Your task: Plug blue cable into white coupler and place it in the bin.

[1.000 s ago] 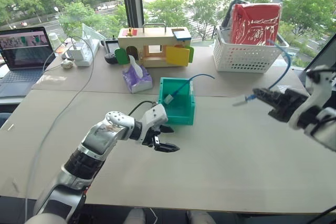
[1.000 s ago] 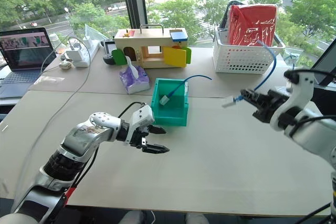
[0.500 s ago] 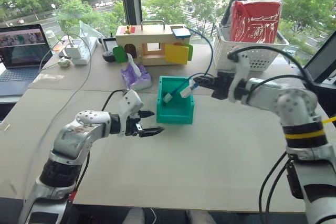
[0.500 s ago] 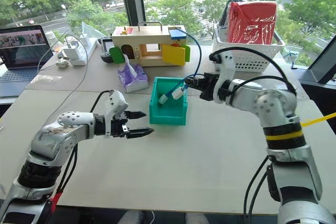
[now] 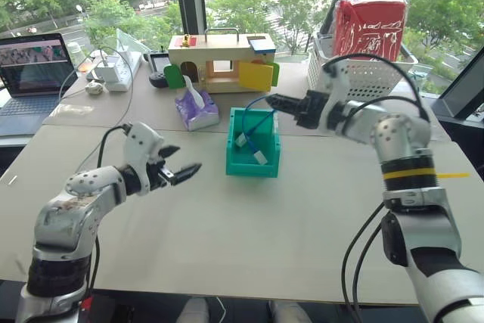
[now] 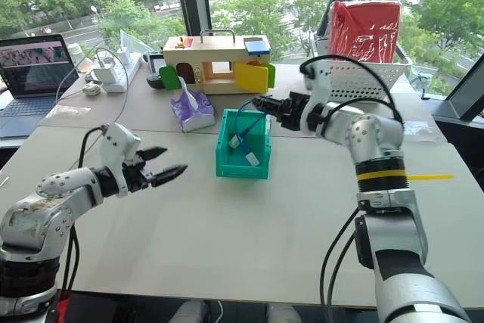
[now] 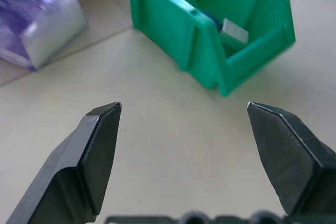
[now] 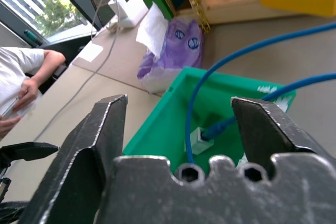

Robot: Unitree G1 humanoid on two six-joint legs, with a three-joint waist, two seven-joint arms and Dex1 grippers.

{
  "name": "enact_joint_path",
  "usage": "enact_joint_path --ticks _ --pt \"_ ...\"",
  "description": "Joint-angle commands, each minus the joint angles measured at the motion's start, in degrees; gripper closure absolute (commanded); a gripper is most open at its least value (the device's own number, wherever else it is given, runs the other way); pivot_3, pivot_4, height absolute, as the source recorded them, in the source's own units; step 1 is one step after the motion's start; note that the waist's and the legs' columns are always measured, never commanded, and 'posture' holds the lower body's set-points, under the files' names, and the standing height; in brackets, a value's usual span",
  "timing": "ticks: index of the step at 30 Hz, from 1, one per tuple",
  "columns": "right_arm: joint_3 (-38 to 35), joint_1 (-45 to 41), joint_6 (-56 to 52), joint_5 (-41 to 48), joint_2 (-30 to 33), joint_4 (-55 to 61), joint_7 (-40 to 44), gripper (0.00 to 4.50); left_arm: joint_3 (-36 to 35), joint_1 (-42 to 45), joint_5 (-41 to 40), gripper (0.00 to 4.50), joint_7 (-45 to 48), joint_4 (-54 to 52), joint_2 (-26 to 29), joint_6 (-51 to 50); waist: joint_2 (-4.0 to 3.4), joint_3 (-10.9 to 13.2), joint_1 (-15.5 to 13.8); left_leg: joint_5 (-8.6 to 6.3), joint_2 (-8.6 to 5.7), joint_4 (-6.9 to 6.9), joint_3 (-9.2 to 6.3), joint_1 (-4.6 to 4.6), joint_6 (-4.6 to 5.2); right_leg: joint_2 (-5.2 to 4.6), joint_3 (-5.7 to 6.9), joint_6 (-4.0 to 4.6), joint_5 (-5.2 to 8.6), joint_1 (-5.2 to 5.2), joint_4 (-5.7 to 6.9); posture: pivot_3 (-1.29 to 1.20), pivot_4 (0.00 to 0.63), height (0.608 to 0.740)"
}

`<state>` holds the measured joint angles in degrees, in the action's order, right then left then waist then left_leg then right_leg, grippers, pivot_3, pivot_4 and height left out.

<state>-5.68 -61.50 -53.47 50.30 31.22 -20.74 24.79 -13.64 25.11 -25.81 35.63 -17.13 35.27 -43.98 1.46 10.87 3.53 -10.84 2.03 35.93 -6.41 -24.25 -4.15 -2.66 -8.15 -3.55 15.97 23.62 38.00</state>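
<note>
Here the right tool (image 5: pixel 274 102) hangs level over the far rim of the bin (image 5: pixel 240 165), its two blunt black fingers spread wide with nothing between them. Just below and ahead of it, the blue cable (image 5: pixel 256 123) loops as a thin glossy cord down into the bin; from the right wrist camera, one end meets the white coupler (image 8: pixel 198 139), a small pale block lying on the bin's floor. A second small white block (image 5: pixel 259 157) lies lower in the bin, near its front wall. The bin itself is a straight-walled box of smooth teal-green plastic with ribbed outer sides, standing on the matte beige desk (image 5: pixel 302 217).

The left tool (image 5: pixel 182 170) hovers above the desk, well apart from the bin on its left side, its tapered black fingers also parted and empty, pointing towards the bin.

Beyond the right tool stands a white lattice basket (image 5: pixel 355 77) holding a crinkled red bag (image 5: pixel 368 28). Beside the bin, a soft purple tissue pack (image 5: pixel 197 110) sits before a wooden toy house (image 5: pixel 219 62).
</note>
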Motion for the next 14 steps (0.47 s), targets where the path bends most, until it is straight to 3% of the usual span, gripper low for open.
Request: enact_joint_path --ticks 1,4,7,11,14 --pt "-6.0 1.7 2.0 -0.7 5.6 5.6 4.1 0.12 -2.6 0.4 4.5 0.38 -3.8 3.9 -0.2 9.3 0.00 0.0 0.1 0.00 -0.01 -0.01 0.00 0.02 0.00 -0.01 -0.01 0.00 0.00 -0.01 0.00 0.00 0.150 0.740" --pt "-8.3 13.5 12.7 -8.9 11.6 8.3 7.9 0.12 -4.9 -1.3 5.4 0.38 -5.0 8.8 -1.2 15.2 0.03 0.0 0.0 -0.02 -0.01 -0.06 0.00 0.04 0.02 -0.01 0.01 0.00 0.00 -0.06 -0.07 0.00 0.150 0.740" --pt "-10.7 24.2 21.2 -13.7 13.5 9.7 10.6 0.12 -5.9 -3.3 5.3 0.38 -4.0 11.8 -1.2 18.7 0.05 0.0 0.1 -0.03 0.01 -0.05 0.02 0.02 0.04 -0.05 0.08 -0.01 0.01 -0.14 -0.22 0.00 0.150 0.740" --pt "-10.0 37.8 30.3 -19.8 13.1 14.8 13.6 0.12 -5.9 -6.0 3.6 0.38 -0.9 14.3 -1.8 20.8 -0.02 0.0 0.6 -0.02 -0.03 0.00 0.08 0.04 0.03 -0.07 0.00 -0.01 0.01 -0.09 -0.04 0.00 0.150 0.740" --pt "-10.5 43.4 33.5 -20.4 8.7 17.2 12.2 0.12 -3.9 -7.3 4.7 0.38 0.8 17.2 -1.9 22.4 -0.02 0.0 1.0 0.03 -0.01 -0.01 0.13 0.25 0.02 -0.04 -0.05 -0.01 0.00 -0.21 0.07 0.00 0.150 0.740"
